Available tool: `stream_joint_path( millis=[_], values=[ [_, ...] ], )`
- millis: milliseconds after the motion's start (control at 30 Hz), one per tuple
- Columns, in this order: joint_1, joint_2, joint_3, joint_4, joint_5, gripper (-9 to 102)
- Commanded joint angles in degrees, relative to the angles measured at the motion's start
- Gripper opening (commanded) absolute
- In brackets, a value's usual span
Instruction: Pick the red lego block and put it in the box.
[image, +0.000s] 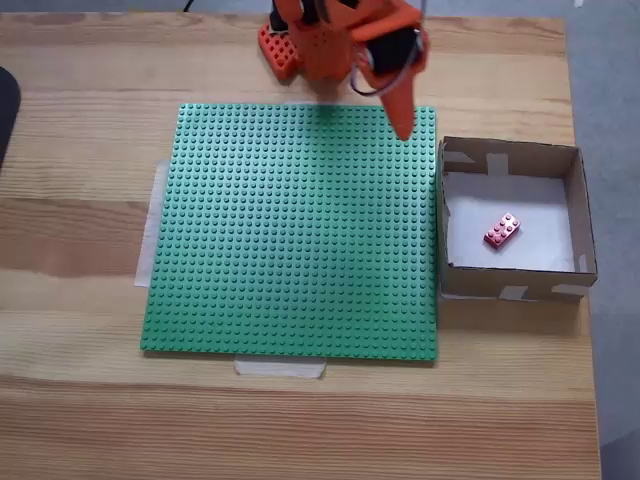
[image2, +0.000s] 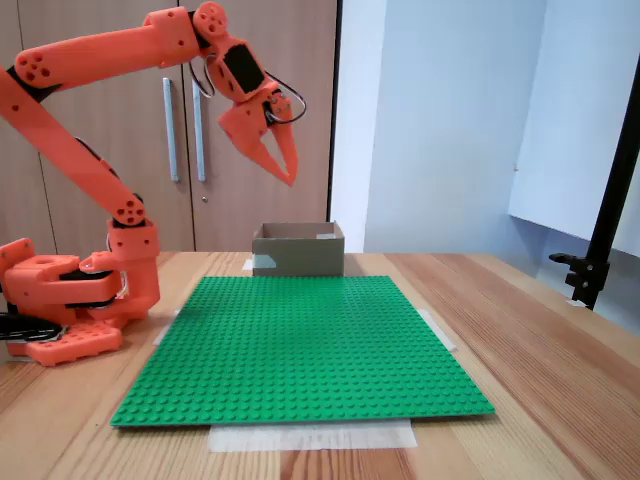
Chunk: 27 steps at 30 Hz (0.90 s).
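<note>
Red brick lies in the cardboard box; the arm hangs empty above the baseplate.

In a fixed view from above, the red lego block (image: 501, 230) lies flat on the white bottom of the box (image: 510, 156), a little toward 8 o'clock of the box's middle, tilted, touching no wall. The box sits just beside the green baseplate (image: 290, 230) at its 3 o'clock edge, on the wooden table (image: 80, 300). The gripper (image: 402, 125) points down over the baseplate's 1 o'clock corner. In a fixed view from the side, the gripper (image2: 285, 165) hangs well above the box (image2: 298, 250), fingers drawn together with almost no gap, nothing between them.
</note>
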Motion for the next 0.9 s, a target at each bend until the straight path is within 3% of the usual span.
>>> stream_joint_path(
  millis=[0,467,867],
  values=[
    [4.57,5.1,2.02,-2.37,-0.18,-1],
    [18.37,15.47,17.14,-11.87,-3.16,-1],
    [23.38,22.85,27.42,-16.88,-3.25,-1]
  ],
)
